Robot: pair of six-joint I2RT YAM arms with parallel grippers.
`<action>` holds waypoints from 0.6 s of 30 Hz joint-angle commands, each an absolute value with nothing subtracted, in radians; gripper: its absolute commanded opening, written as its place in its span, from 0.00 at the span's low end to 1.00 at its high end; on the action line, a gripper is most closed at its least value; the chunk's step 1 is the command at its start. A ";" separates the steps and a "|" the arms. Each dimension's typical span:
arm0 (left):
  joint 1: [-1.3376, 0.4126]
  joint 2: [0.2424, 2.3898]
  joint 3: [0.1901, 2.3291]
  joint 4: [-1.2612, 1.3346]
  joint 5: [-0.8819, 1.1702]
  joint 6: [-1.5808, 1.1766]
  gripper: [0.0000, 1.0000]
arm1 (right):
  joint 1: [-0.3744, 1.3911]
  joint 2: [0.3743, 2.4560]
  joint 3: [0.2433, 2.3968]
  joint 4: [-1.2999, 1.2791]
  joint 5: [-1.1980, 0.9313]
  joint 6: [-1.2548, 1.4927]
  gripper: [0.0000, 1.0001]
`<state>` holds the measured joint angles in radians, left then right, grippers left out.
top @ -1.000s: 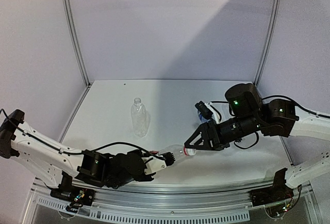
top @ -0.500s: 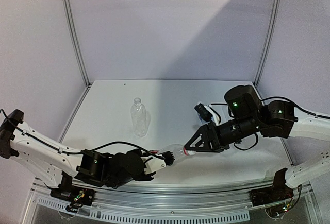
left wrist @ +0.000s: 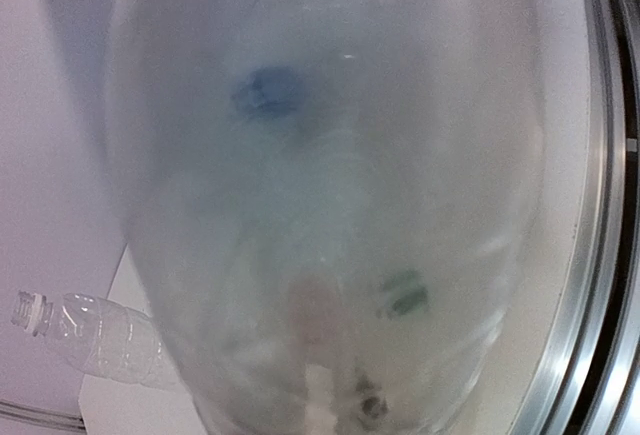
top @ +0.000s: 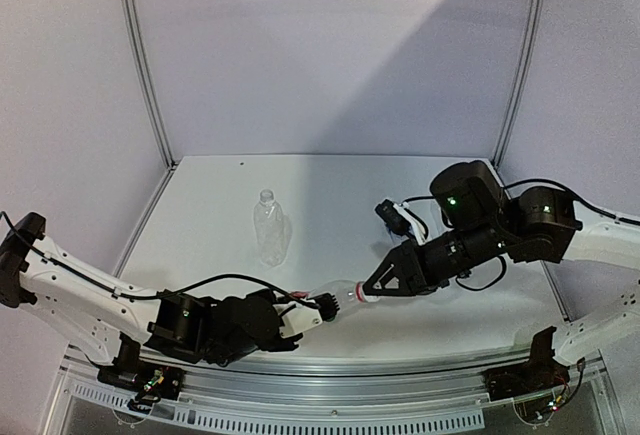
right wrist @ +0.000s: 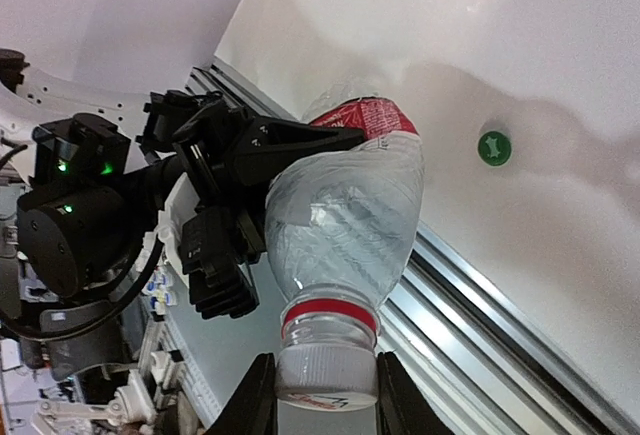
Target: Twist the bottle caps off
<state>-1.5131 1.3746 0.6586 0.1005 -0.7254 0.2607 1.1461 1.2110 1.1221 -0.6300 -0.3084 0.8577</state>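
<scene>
Right gripper (right wrist: 322, 387) was clamped tight on white cap (right wrist: 327, 365), one finger on each side. Left gripper (top: 308, 317) was closed round red-label bottle (right wrist: 345, 220), which spanned between both grippers.

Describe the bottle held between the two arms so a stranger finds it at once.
At the near edge of the white table, the two arms meet. Between them a bottle is held sideways, left fingers on its body, right fingers pinching its white cap. Unlike the bare bottle standing upright mid-table, it wears a red label.
</scene>
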 commanded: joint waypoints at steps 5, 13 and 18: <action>-1.526 1.382 0.682 0.099 -0.715 0.254 0.00 | 1.217 1.366 1.456 -1.106 0.051 0.368 0.14; -1.525 1.393 0.688 0.091 -0.725 0.246 0.00 | 1.268 1.452 1.602 -1.366 0.247 0.217 0.14; -1.494 1.362 0.686 0.074 -0.747 0.190 0.00 | 1.268 1.466 1.546 -1.353 0.220 0.225 0.15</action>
